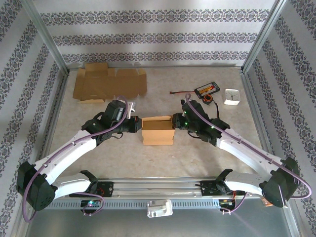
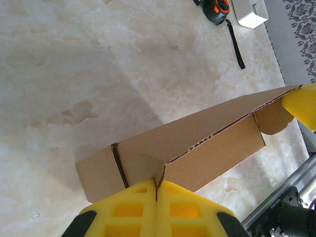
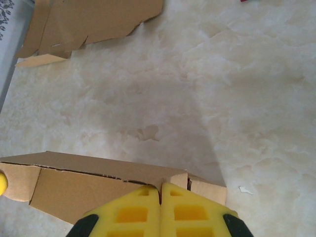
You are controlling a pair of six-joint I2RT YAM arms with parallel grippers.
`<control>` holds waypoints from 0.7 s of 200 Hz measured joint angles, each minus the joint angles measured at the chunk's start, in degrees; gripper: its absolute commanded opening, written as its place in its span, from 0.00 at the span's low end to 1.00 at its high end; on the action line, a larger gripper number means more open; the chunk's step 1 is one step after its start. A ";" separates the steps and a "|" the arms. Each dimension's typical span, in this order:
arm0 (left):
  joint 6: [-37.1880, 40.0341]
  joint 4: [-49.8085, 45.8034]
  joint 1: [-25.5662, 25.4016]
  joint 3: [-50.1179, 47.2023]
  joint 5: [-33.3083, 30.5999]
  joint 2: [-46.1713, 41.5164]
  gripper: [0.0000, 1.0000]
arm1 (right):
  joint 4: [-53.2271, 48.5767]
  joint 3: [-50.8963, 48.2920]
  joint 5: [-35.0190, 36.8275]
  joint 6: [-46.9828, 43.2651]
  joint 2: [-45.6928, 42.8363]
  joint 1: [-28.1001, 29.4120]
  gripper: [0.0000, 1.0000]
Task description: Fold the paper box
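Both clenched, my left gripper (image 1: 133,124) at nine and right gripper (image 1: 177,121) at three o'clock press the cardboard box (image 1: 158,133) (likely steadying its walls).

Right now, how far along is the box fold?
Done: the paper box stands formed, walls up. In hand: left gripper and right gripper, both shut, sit against its opposite ends. Left: lid seam looks ajar, one end flap untucked.

Pale marbled table (image 1: 163,163) is carrying cardboard and small items.
A part-folded paper box (image 1: 158,130) is held above its middle. A flat cardboard sheet (image 1: 109,83) is lying far left. A tape measure (image 1: 209,100), a white box (image 1: 231,96) and a black device (image 1: 207,89), possibly a battery pack, are resting far right.
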 measured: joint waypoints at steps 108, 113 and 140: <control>-0.09 0.92 -2.27 -1.70 -3.08 -1.44 0.00 | 8.61 -10.03 6.01 6.56 -7.23 5.40 0.09; -0.13 1.11 -2.36 -1.90 -3.28 -1.57 0.00 | 8.94 -10.23 6.10 6.84 -7.32 5.40 0.09; -0.31 1.73 -2.47 -2.36 -3.54 -1.88 0.00 | 9.31 -10.27 6.25 7.26 -7.43 5.40 0.09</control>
